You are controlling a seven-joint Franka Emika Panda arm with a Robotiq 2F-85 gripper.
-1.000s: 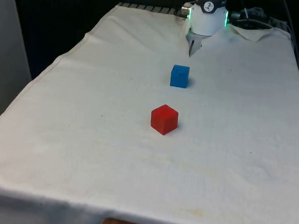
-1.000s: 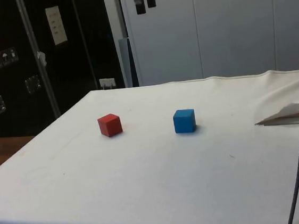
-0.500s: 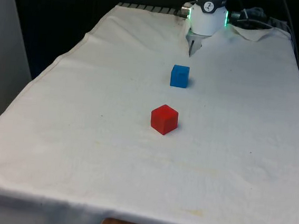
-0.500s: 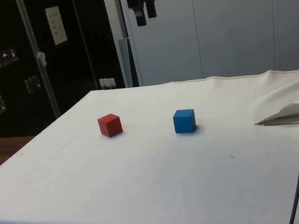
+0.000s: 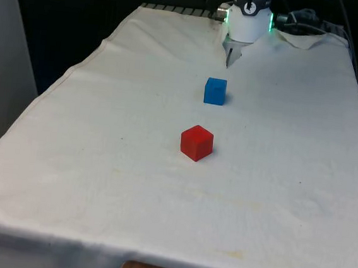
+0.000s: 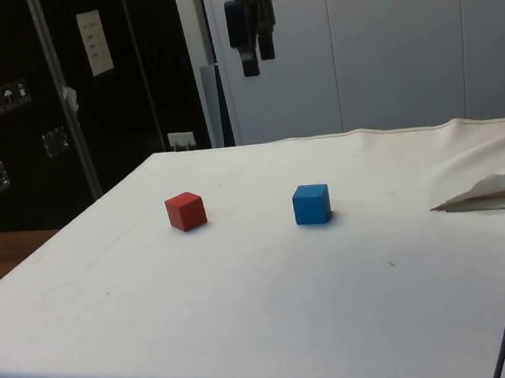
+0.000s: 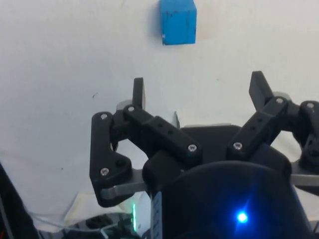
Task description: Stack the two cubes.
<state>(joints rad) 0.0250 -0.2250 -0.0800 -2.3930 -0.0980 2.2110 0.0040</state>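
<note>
Jaws (image 6: 258, 60) spread wide, hang high above blue cube (image 6: 311, 204), red cube (image 6: 185, 210) farther off.

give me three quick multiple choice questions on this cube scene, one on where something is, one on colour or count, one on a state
1. Where is the gripper?
A. High above the white cloth, touching nothing
B. Resting on a cube
C. Lying on the cloth

2. What colours are the two cubes?
A. Green and yellow
B. Both blue
C. One red, one blue

3. How do the cubes stand?
A. Stacked
B. Apart on the cloth
C. One held in the fingers

Answers:
1. A: the side view shows it hanging in the air well above both cubes.
2. C: the red cube and the blue cube show in the front view.
3. B: bare cloth lies between them, and the wrist view shows the fingers spread with nothing between.
</note>
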